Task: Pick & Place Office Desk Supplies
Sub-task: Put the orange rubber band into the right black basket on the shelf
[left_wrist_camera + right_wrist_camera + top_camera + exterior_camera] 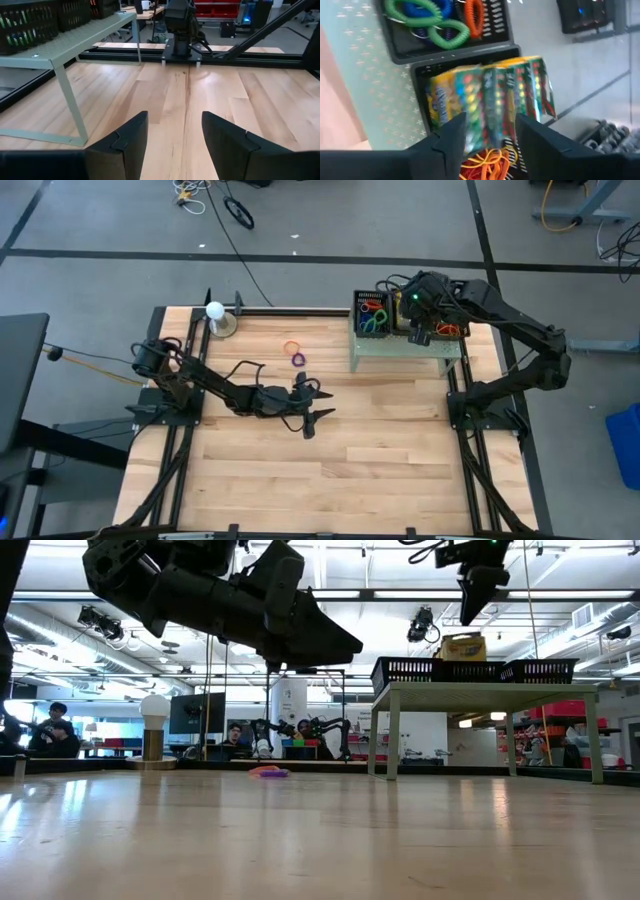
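Note:
Yellow-and-green crayon boxes (490,95) lie in the middle black basket (398,315) on the pale green stand; one box (463,645) shows above the basket rim. My right gripper (490,120) hangs open just above them, slanting down, with nothing between its fingers. Green, blue and orange coil rings (440,22) fill the basket beside it, and orange rubber bands (485,162) lie in another. An orange loop and a purple ring (295,353) lie on the table's far middle. My left gripper (320,404) stands open, level, over the table's middle, holding nothing.
The pale green perforated stand (405,348) carries the row of black baskets at the far right. A white ball on a round base (215,312) stands at the far left. Bare wood lies in front of my left gripper (175,120) and along the near side.

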Controlling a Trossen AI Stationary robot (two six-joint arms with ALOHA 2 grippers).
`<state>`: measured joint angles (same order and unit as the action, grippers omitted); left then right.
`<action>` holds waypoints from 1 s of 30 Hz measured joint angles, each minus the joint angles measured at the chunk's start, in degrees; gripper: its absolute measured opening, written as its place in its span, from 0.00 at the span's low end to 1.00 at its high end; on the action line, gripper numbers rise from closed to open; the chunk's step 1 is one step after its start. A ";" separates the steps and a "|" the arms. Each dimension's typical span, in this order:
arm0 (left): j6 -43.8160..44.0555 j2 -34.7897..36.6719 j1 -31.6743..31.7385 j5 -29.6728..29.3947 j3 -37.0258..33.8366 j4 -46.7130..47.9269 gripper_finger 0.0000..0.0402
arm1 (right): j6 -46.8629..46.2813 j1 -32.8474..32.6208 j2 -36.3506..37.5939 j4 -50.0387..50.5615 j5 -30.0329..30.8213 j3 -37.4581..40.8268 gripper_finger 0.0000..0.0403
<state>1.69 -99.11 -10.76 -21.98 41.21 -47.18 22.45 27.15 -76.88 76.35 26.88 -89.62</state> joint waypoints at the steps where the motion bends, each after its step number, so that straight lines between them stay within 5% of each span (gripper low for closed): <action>1: -0.38 0.00 0.00 0.00 0.00 0.00 0.48 | -0.70 -0.18 0.00 0.03 0.80 0.00 0.45; 7: -3.12 1.03 -0.04 -11.33 0.01 1.43 0.44 | -8.77 -5.15 0.72 1.65 4.50 0.00 0.42; 15: 0.93 11.18 2.44 -13.15 0.07 22.83 0.20 | -26.29 -21.09 2.71 3.02 4.28 0.02 0.05; 18: 4.27 13.26 3.89 -14.55 0.05 31.53 0.10 | -32.58 -28.30 2.77 1.55 4.58 0.87 0.03; 22: 9.20 13.62 7.11 -13.93 0.04 39.49 0.02 | -38.03 -37.39 3.58 -6.59 5.35 8.17 0.04; 30: 15.94 13.62 17.69 -3.65 0.04 45.61 0.02 | -47.10 -51.71 3.87 -31.80 10.38 29.72 0.03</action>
<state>17.62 -85.49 6.92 -25.62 41.25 -1.57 -24.65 -24.57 -73.01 44.55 37.27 -59.90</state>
